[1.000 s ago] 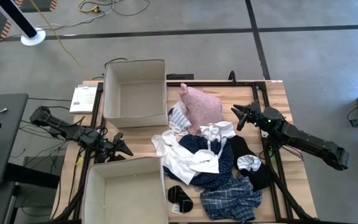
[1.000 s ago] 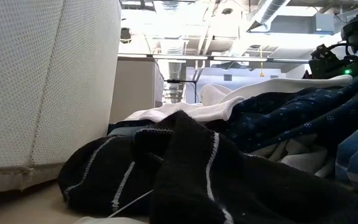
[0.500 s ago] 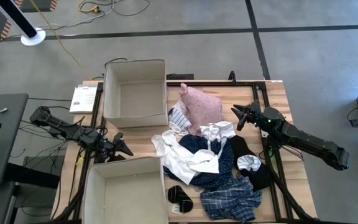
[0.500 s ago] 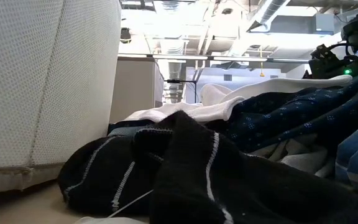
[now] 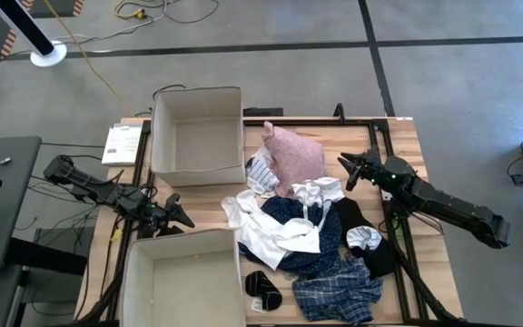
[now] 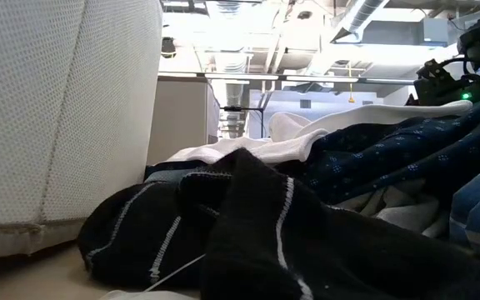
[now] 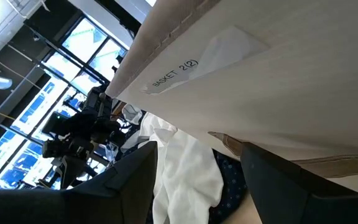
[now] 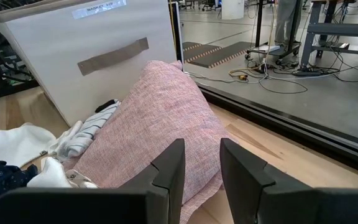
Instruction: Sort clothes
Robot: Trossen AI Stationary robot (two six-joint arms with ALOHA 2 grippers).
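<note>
— Where's the left gripper (image 5: 178, 214)?

— Low at the table's left edge, between the two boxes (image 5: 197, 134), fingers spread apart, holding nothing.

— And the clothes?

— Heaped mid-table: white garment (image 5: 275, 232), navy dotted piece (image 5: 286, 211) and blue plaid (image 5: 334, 295), dark socks (image 5: 261, 289) just beside the near box, pink garment (image 5: 294, 156) at the far end.

— The right gripper (image 5: 350, 171)?

— Just beside the pink garment, fingers apart, empty.

I read four views. High camera looks straight down on the whole table (image 5: 398, 136). Low camera sits at tabletop level, close against dark socks (image 6: 248, 233). Wrist cameras both see the white garment (image 7: 185, 180), also visible from above.
</note>
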